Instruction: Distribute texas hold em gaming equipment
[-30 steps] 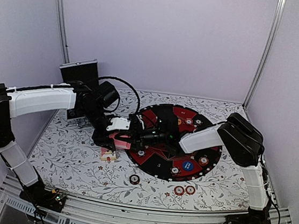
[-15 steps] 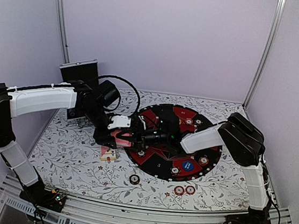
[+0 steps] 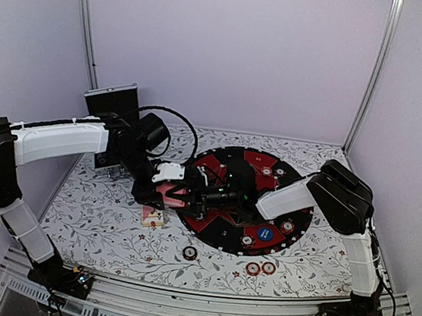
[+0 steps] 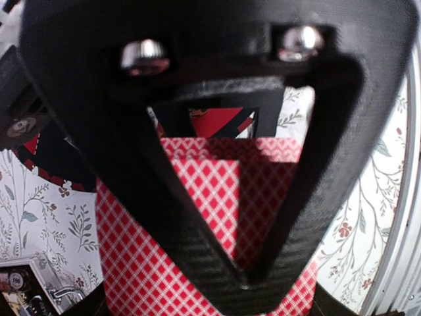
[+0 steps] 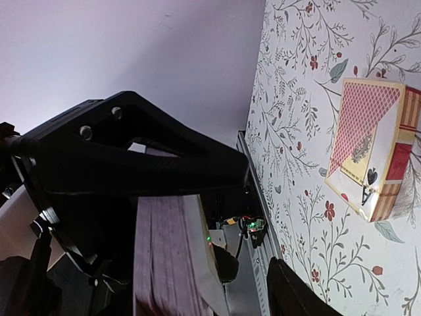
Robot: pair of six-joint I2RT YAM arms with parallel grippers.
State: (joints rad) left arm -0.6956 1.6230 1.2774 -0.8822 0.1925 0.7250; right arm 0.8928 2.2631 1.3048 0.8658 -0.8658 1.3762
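Observation:
My left gripper (image 3: 167,192) is shut on a deck of pink-backed playing cards (image 3: 173,193), held at the left rim of the round black-and-red mat (image 3: 226,240). In the left wrist view the checkered deck (image 4: 151,263) fills the space under the closed fingers (image 4: 197,217). My right gripper (image 3: 194,194) reaches left across the mat to the deck, and in the right wrist view the deck's edge (image 5: 168,257) stands between its open jaws. Red-and-white chips (image 3: 266,172) and a blue button disc (image 3: 266,233) lie on the mat. The orange disc is not in view.
A card box (image 3: 152,218) lies on the floral table just left of the mat and shows in the right wrist view (image 5: 371,151). A black chip (image 3: 190,252) and two red-and-white chips (image 3: 259,268) lie near the front. The black case (image 3: 113,101) stands at the back left.
My right gripper has crept a little to the right and opened wider around the deck. My left gripper has shifted slightly with the deck still in it.

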